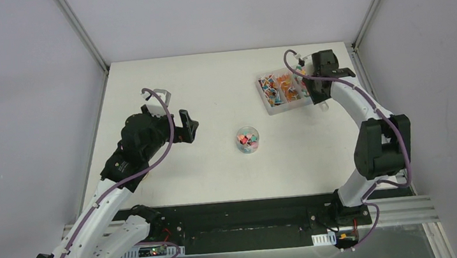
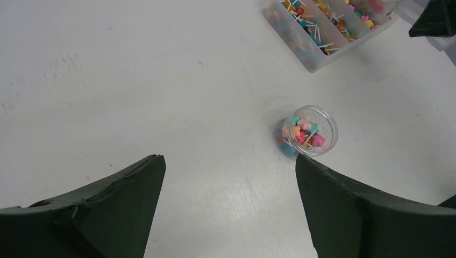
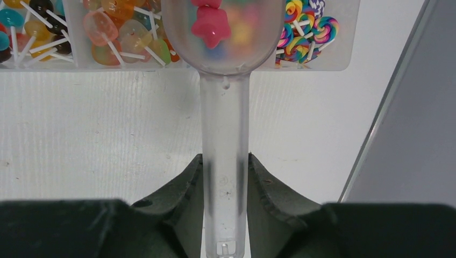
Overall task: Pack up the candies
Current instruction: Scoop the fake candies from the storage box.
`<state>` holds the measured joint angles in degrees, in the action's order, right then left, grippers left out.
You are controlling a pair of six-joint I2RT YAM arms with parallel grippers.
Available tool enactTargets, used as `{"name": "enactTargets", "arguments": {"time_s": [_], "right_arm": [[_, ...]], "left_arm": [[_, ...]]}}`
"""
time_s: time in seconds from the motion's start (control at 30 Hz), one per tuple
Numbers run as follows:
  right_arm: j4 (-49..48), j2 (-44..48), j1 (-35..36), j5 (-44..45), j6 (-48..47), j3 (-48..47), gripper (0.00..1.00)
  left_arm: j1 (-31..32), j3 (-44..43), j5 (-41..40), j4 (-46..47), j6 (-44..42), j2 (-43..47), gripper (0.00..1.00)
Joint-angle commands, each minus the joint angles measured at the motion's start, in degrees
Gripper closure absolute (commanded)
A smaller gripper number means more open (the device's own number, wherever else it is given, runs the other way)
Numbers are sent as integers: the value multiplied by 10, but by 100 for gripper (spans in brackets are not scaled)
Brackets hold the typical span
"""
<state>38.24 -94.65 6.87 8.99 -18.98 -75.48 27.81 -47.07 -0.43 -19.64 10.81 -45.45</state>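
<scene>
The candies are tiny multicoloured pieces, many on white sticks. Most lie in a clear divided box (image 1: 269, 105) at the table's far right; its rim (image 3: 314, 63) also shows in the right wrist view. Some sit in a small round clear jar (image 1: 247, 140) at mid-table. My right gripper (image 3: 225, 164) is shut on the handle of a clear plastic scoop (image 3: 225, 123). The scoop's bowl hangs over the box with a pink star candy (image 3: 211, 29) in it. My left gripper (image 2: 228, 161) is open and holds nothing; the jar (image 2: 312, 131) stands just beyond its right finger.
The frame's grey right wall (image 3: 408, 107) and metal post stand close beside the right gripper. A small clear bracket-like object (image 1: 157, 95) is mounted on the left gripper. White tabletop (image 1: 208, 86) lies between the jar and the far edge.
</scene>
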Motion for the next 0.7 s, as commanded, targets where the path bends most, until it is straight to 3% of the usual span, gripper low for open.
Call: {"name": "enactTargets", "arguments": {"time_s": [0.0, 0.2, 0.67], "right_arm": [[-26, 37, -1, -6, 2, 14, 100], [-54, 59, -1, -10, 5, 32, 100], [-134, 149, -4, -147, 25, 116, 100]], "left_arm": [[6, 1, -11, 22, -10, 6, 4], [6, 1, -16, 23, -10, 5, 5], [6, 0, -20, 22, -11, 14, 5]]}}
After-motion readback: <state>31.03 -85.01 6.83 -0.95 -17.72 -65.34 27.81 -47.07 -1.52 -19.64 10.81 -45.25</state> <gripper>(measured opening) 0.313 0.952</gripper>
